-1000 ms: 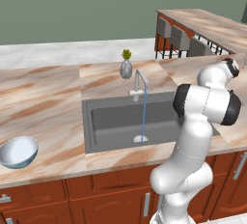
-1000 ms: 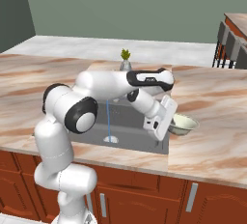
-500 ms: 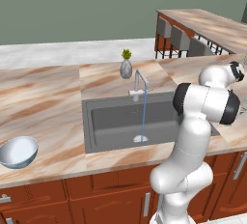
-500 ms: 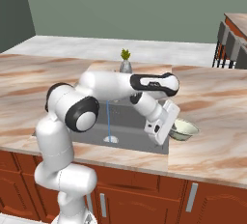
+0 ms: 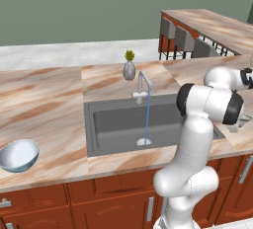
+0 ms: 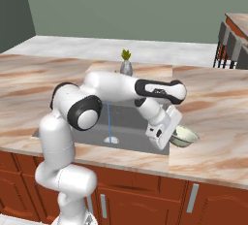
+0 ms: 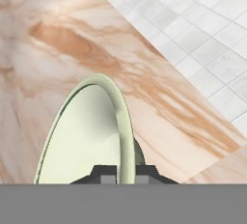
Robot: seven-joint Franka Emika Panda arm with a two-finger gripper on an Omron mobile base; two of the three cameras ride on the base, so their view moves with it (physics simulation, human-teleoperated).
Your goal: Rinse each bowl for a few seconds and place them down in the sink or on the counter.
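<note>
1. Right now the gripper [image 7: 124,171] is closed on the rim of the small cream-green bowl [image 6: 184,136], one dark tip inside the wall and one outside, as the hand view shows.
2. That bowl is just off the right end of the sink [image 6: 127,122], low over the counter [image 6: 213,122]; whether it is lifted clear or touching the stone I cannot tell from the right base view, since the hand covers its near side.
3. Seen along the gripper, the bowl stands nearly on edge, its rim running away from the fingertips and its hollow facing the view's left.
4. The relation that matters: the water stream [image 5: 147,117] falling from the faucet [image 5: 143,85] lies to the robot's left of the held bowl, across the basin, but the bowl is being lowered to the counter right of the sink, to be set down there.
5. The arm reaches forward and right, forearm angled down, hand tilted toward the counter edge.
6. The larger blue-white bowl [image 5: 19,155] sits on the counter well to the left of the sink, untouched and far from the gripper.
7. A small vase with a plant [image 5: 129,68] stands behind the faucet.
</note>
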